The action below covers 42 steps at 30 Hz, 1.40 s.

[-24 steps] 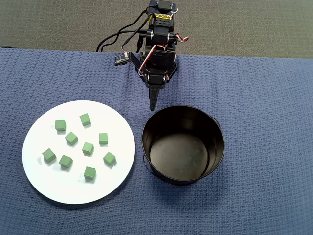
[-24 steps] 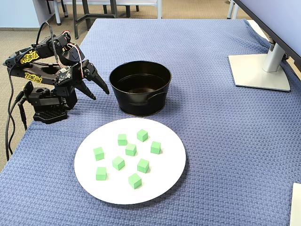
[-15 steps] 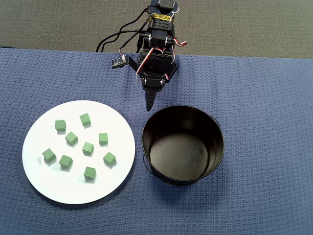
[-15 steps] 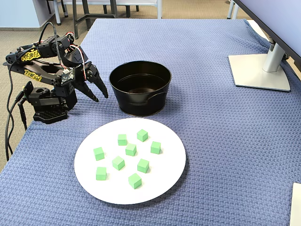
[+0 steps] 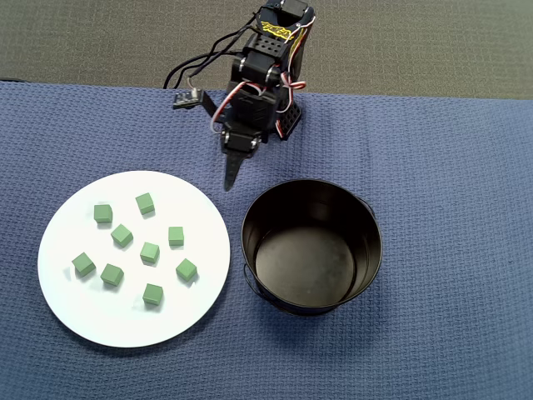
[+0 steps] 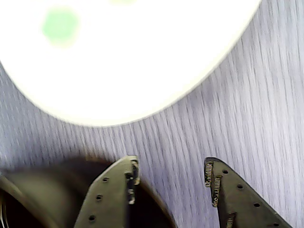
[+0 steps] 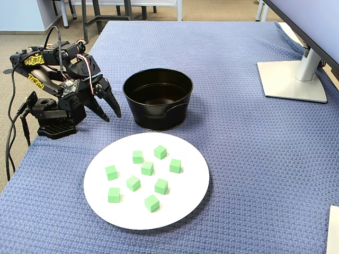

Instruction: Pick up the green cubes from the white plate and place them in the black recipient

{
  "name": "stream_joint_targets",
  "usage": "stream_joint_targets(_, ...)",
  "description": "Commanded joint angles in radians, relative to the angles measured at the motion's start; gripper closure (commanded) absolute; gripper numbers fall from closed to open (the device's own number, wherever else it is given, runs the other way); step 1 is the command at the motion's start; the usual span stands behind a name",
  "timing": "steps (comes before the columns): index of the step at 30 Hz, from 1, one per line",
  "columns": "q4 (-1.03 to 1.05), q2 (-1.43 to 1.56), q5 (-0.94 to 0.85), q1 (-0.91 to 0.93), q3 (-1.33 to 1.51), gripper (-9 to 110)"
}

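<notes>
Yellow lettering on the black arm (image 7: 50, 74) is the only writing around, and it's too small to read; no labels on anything else I can see.

Blue woven cloth (image 5: 450, 208) covers the bench edge to edge in the overhead view, with grey floor past its far edge; lots of open cloth to the right of the black pot (image 5: 311, 245); in the fixed view a monitor stand (image 7: 292, 78) sits well off to the right.

Counting: nine green cubes (image 5: 150, 252) on the white plate (image 5: 75, 312), all loose and apart from each other, none in the pot as far as I can see; one plate, one pot, just beside each other.

Fingers (image 7: 112, 116) are apart with nothing between them, hanging over bare cloth between the plate rim and the pot; wrist view is blurry but shows both fingertips (image 6: 127, 176) spread, plate edge above.
</notes>
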Motion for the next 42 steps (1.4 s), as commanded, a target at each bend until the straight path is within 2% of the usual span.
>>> stream_joint_targets(1,-0.115,-0.123,-0.08,0.074,-0.071,89)
stream_joint_targets(5,-0.193,-0.334,-0.186,0.1,-0.19,89)
stream_joint_targets(10,-0.31,-0.545,-0.468,0.15,-0.318,86)
stream_joint_targets(12,-0.367,-0.614,-0.514,0.183,-0.357,85)
stream_joint_targets(24,-0.615,-0.942,-0.515,0.227,-0.388,81)
stream_joint_targets(38,-0.626,-1.057,-0.446,0.221,-0.457,84)
stream_joint_targets(42,-0.548,-1.1,-0.433,0.21,-0.522,86)
